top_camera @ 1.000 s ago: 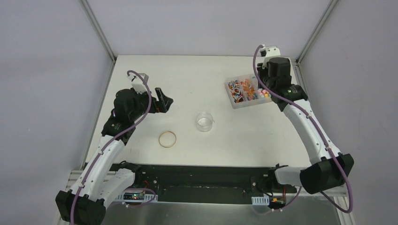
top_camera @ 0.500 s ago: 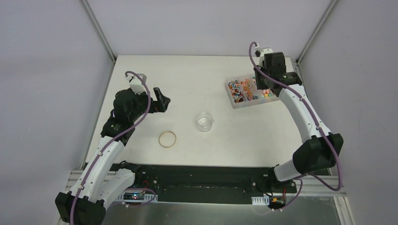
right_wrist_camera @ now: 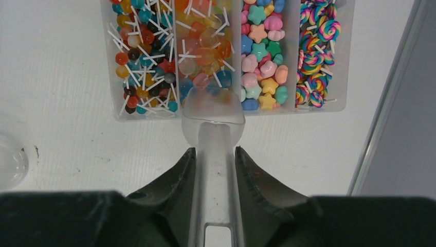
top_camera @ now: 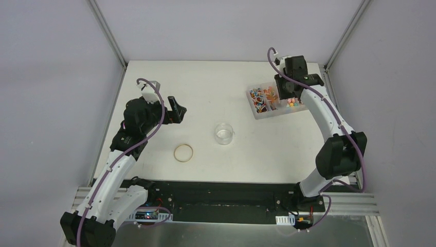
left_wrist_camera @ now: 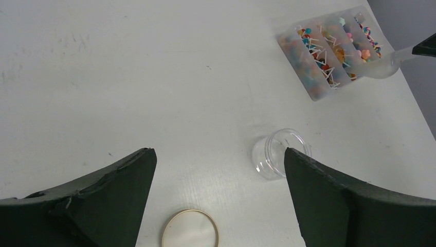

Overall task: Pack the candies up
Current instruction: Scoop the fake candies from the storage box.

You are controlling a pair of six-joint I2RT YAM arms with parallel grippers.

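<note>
right end effector point(right_wrist_camera: 215, 152) clenched on the scoop point(right_wrist_camera: 213, 110) handle, bowl right at the tray's point(right_wrist_camera: 146, 117) near wall | candies point(right_wrist_camera: 257, 62) sorted in its four compartments, tray hugging the bench point(left_wrist_camera: 128, 77) right edge | left end effector point(left_wrist_camera: 218, 152) wide open, holding nothing, over jar point(left_wrist_camera: 280, 152) and lid | decent gap between jar and tray

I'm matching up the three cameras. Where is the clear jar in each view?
Top external: the jar stands mid-table, below and left of the tray.
Left wrist: jar right of centre and low; tray at the upper right.
Right wrist: only a sliver of the jar at the left edge, below and left of the tray.
Shared landmark: the tray, in all three views.
</note>
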